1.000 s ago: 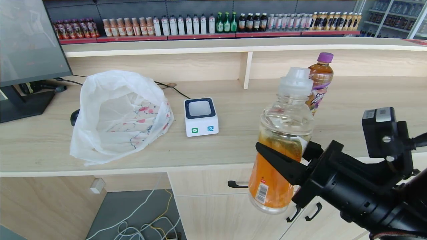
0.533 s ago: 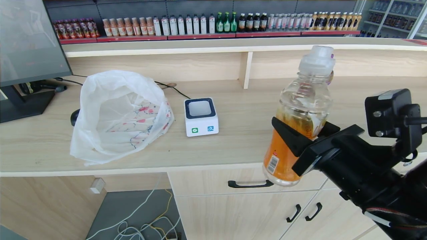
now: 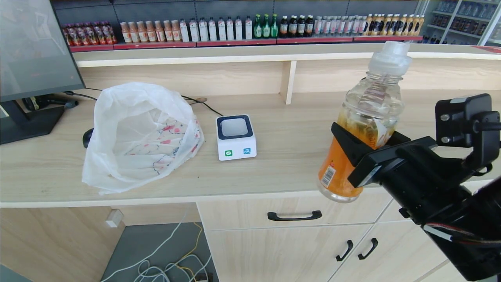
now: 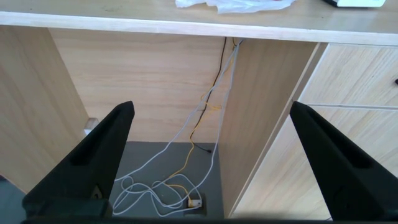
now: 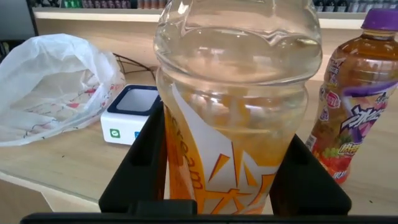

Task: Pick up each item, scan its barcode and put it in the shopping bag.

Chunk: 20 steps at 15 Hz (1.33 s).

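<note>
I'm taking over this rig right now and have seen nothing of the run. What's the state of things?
Left gripper: open, empty, low before the counter.
Right gripper: fingers shut on the orange bottle, held nearly upright above the counter's front edge, barcode low on its side.
Scanner sits on the counter beside the open shopping bag.
Purple-capped bottle stands on the counter.
Done: orange bottle picked up. Left: scan it, bag it, then handle the purple-capped bottle.
</note>
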### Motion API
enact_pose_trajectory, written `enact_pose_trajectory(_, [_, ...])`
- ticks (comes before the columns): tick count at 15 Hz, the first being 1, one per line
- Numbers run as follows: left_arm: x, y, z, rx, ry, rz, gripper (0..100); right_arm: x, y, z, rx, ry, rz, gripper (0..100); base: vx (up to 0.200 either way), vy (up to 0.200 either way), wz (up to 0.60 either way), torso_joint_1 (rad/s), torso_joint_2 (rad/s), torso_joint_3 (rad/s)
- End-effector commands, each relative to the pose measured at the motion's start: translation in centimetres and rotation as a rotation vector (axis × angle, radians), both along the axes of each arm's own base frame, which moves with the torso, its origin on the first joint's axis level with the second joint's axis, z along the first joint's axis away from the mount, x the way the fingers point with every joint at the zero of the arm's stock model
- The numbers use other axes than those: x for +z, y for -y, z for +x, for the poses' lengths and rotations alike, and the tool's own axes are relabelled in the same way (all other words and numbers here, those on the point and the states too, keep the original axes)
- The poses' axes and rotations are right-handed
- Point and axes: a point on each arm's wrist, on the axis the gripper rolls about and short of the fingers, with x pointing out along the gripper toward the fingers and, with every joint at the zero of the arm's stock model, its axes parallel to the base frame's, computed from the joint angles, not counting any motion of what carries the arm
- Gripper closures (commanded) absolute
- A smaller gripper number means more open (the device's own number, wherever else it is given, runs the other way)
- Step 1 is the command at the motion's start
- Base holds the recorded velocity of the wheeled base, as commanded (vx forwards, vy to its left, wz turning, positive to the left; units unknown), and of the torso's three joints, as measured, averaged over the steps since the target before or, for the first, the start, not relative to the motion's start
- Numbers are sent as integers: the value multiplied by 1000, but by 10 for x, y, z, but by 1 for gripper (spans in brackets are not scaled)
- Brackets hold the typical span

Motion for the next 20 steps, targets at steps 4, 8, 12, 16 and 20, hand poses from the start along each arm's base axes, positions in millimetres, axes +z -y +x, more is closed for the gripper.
enact_pose_trajectory(4, [0,0,0,1,2,0,0,4,-8,7,18,10,16,100,0,0,0,0,0,0])
enact_pose_trajectory(8, [0,0,0,1,0,-2,0,9,-8,7,14,22,36,100,0,200,0,-2,0,4])
enact_pose_trajectory(12, [0,0,0,0,0,-3,0,12,-7,7,13,29,43,100,0,200,0,7,10,4])
enact_pose_trajectory(16, [0,0,0,1,0,-5,0,15,-7,7,-1,47,36,100,0,200,0,4,4,0])
enact_pose_trajectory(20, [0,0,0,1,2,0,0,19,-12,12,-8,66,29,100,0,100,0,0,-1,5])
